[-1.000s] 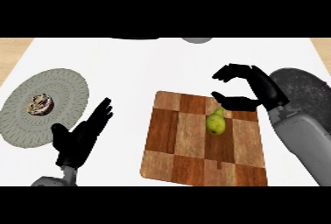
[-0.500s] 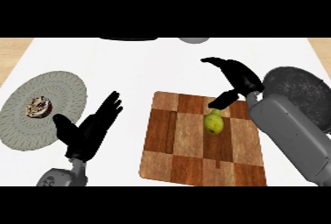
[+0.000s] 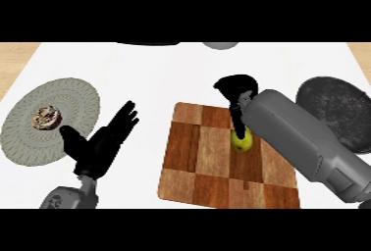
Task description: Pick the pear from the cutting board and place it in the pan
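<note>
1. We see only part of the pear [image 3: 244,141]; the right hand [image 3: 236,94] and forearm cover its upper side.
2. The forearm hides the pan's [image 3: 339,112] left edge and the cutting board's [image 3: 210,162] right side.
3. We cannot identify the small item [image 3: 48,118] on the plate [image 3: 69,93].

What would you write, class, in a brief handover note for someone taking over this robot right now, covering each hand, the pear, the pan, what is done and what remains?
Right hand: over the cutting board's far end, fingers pointing down onto the pear; no closed grasp visible.
Left hand: open, resting left of the board, holding nothing.
Pear: on the board, not lifted.
Pan: dark, right of the board, partly behind the right forearm.
Done: approach.
Left: grasp, lift, carry right, place in pan.
</note>
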